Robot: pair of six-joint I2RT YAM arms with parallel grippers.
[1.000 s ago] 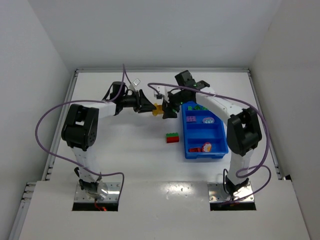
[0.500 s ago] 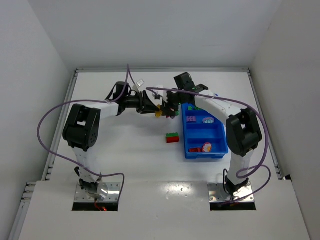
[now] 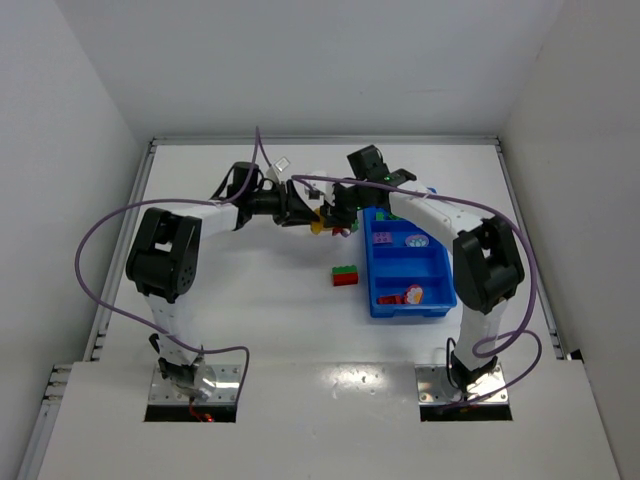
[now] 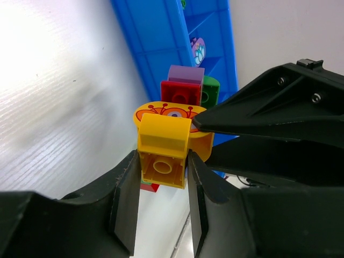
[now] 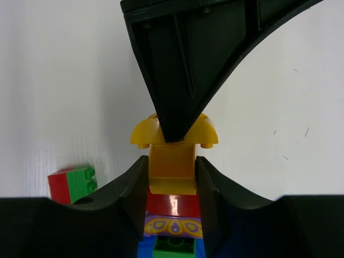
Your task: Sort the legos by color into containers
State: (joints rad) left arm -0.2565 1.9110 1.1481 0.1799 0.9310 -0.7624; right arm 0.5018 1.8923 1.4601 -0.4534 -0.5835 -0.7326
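Note:
A small stack of legos hangs above the table between both grippers, left of the blue tray (image 3: 436,270). Its yellow brick (image 4: 164,156) sits between the fingers of my left gripper (image 4: 163,162), which is shut on it. Beyond it come a yellow rounded piece (image 4: 171,114), a red brick (image 4: 181,91), a purple one (image 4: 186,73) and a green one (image 4: 210,89). My right gripper (image 5: 172,164) is closing on the stack's other end, its fingers flanking the yellow arch (image 5: 172,169) and the red brick (image 5: 172,204). From above, the left gripper (image 3: 308,214) and right gripper (image 3: 338,216) meet tip to tip.
A red-and-green lego (image 3: 345,275) lies on the table left of the tray, and shows as the red-and-green lego (image 5: 72,184) in the right wrist view. The tray's compartments hold a purple brick (image 3: 381,238), a pale round piece (image 3: 417,240) and a red piece (image 3: 408,296). White walls enclose the table.
The right gripper is closing from partly open onto the stack. The left gripper shifted slightly to the right with the stack. The left grip is unchanged.

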